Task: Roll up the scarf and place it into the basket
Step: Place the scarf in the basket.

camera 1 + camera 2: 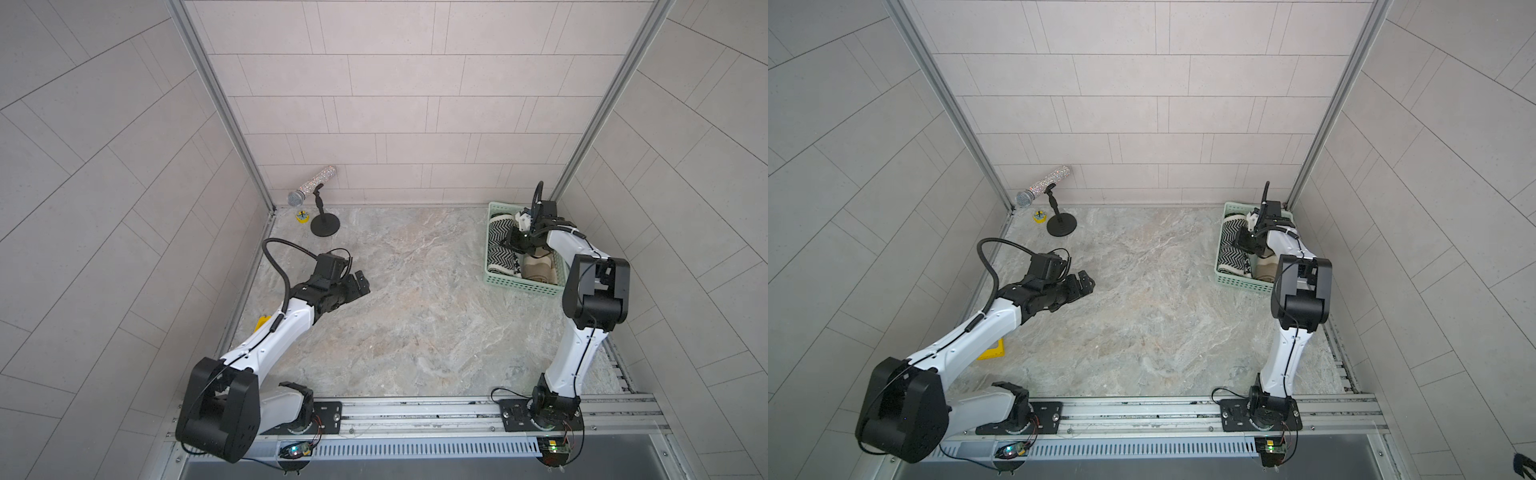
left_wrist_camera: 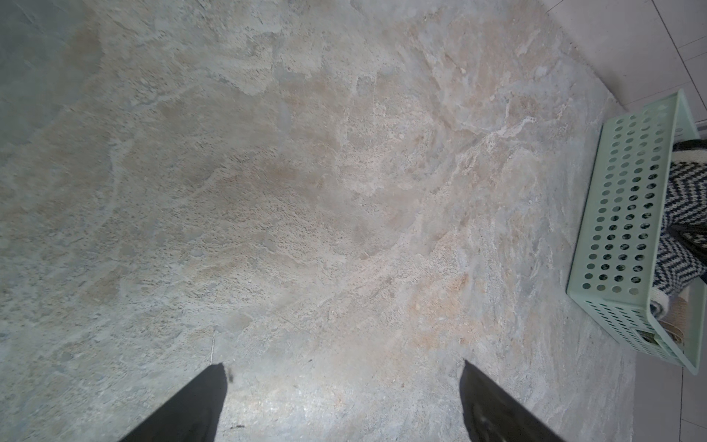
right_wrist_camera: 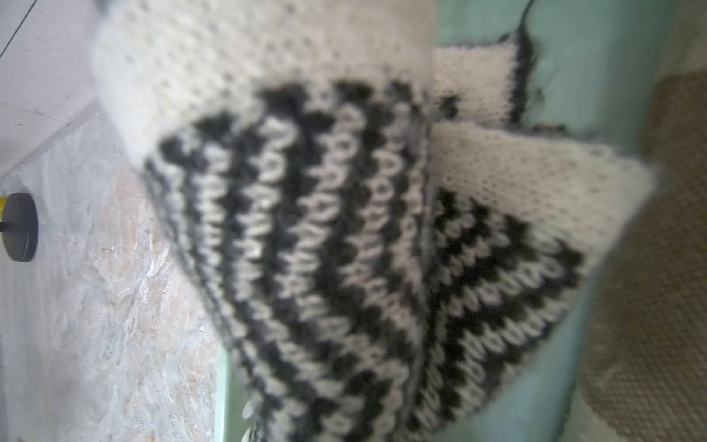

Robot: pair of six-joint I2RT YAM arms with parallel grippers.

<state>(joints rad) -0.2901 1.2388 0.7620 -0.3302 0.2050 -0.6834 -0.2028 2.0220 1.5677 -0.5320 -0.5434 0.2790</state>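
Observation:
The scarf (image 1: 500, 245) (image 1: 1231, 249) is a black-and-white chevron knit, rolled and lying along the left side of the mint-green basket (image 1: 523, 286) (image 1: 1241, 284) at the back right. My right gripper (image 1: 515, 241) (image 1: 1246, 241) reaches down into the basket and is shut on the middle of the roll. In the right wrist view the scarf (image 3: 325, 229) fills the frame and hides the jaws, with the basket's floor (image 3: 597, 76) behind it. My left gripper (image 1: 359, 284) (image 2: 342, 367) hovers open over bare table at the left, holding nothing.
A beige rolled cloth (image 1: 536, 268) (image 3: 658, 306) lies in the basket beside the scarf. A glittery microphone (image 1: 311, 187) on a black stand (image 1: 325, 226) and a small yellow item (image 1: 302, 217) sit at the back left. Tiled walls enclose the table on three sides.

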